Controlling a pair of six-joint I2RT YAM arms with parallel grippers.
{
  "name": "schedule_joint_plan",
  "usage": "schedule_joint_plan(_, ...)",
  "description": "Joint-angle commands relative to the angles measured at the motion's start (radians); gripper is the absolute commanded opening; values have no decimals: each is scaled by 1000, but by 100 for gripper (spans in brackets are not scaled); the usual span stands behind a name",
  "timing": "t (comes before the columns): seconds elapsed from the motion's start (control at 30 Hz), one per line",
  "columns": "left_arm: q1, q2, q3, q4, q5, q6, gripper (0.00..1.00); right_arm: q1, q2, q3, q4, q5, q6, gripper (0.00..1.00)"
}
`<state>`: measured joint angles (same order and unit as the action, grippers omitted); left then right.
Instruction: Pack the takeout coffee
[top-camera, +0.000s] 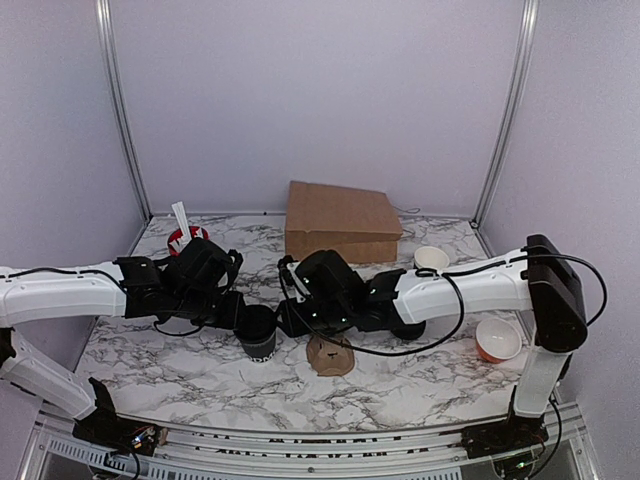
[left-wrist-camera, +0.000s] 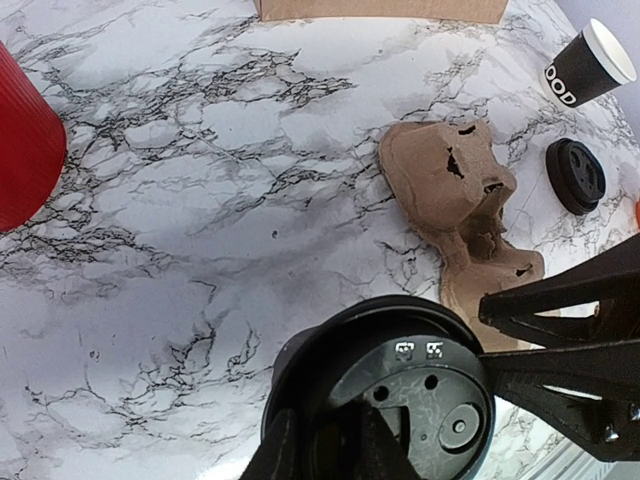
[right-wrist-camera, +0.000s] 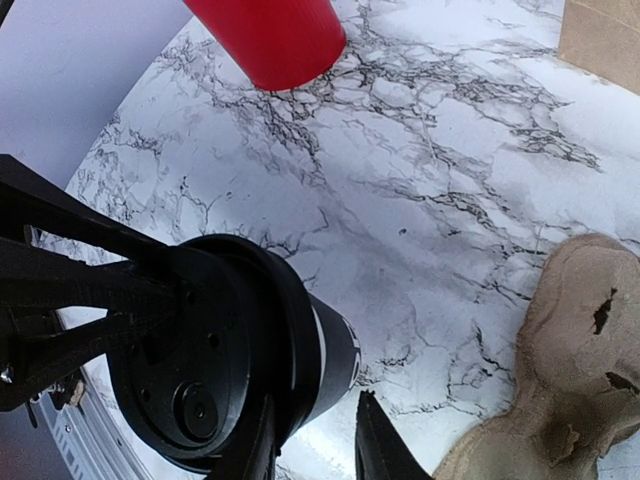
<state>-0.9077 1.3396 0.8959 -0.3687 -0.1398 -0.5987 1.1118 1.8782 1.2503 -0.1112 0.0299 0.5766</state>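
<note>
The takeout coffee (top-camera: 258, 335), a black cup with a black lid (left-wrist-camera: 400, 390), stands upright just left of a brown pulp cup carrier (top-camera: 330, 355). My left gripper (left-wrist-camera: 333, 425) comes in from the left. It is shut on the lid's near rim, one finger outside the cup wall and one on the lid top. My right gripper (right-wrist-camera: 315, 430) reaches in from the right and straddles the opposite rim. Its jaws are open, and a gap shows between the outer finger and the cup side (right-wrist-camera: 340, 350). White print shows low on the cup.
A second black cup with a white rim (left-wrist-camera: 590, 65) and a loose black lid (left-wrist-camera: 575, 175) lie beyond the carrier (left-wrist-camera: 450, 180). A red cup (top-camera: 187, 240) stands back left. A brown box (top-camera: 340, 222) is behind, with an orange bowl (top-camera: 498, 340) to the right.
</note>
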Motion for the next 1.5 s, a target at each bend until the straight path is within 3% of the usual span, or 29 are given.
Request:
schedule_joint_plan(0.0, -5, 30, -38, -54, 54, 2, 20, 47, 201, -105, -424, -23, -26, 25)
schedule_joint_plan(0.13, -5, 28, -38, -55, 53, 3, 20, 48, 175, -74, -439, -17, -24, 24)
schedule_joint_plan(0.3, -5, 24, -38, -51, 53, 10, 20, 33, 89, 18, -412, -22, -19, 31)
schedule_joint_plan(0.63, -5, 19, -25, -9, 69, 77, 20, -7, 26, 197, -212, -138, -9, 34)
schedule_joint_plan(0.9, -5, 35, -29, 53, 102, 122, 20, -48, -40, 158, -44, -169, 47, 31)
schedule_joint_plan(1.47, -5, 90, -14, 107, 144, 178, 20, -87, -160, 3, -70, -89, 67, 25)
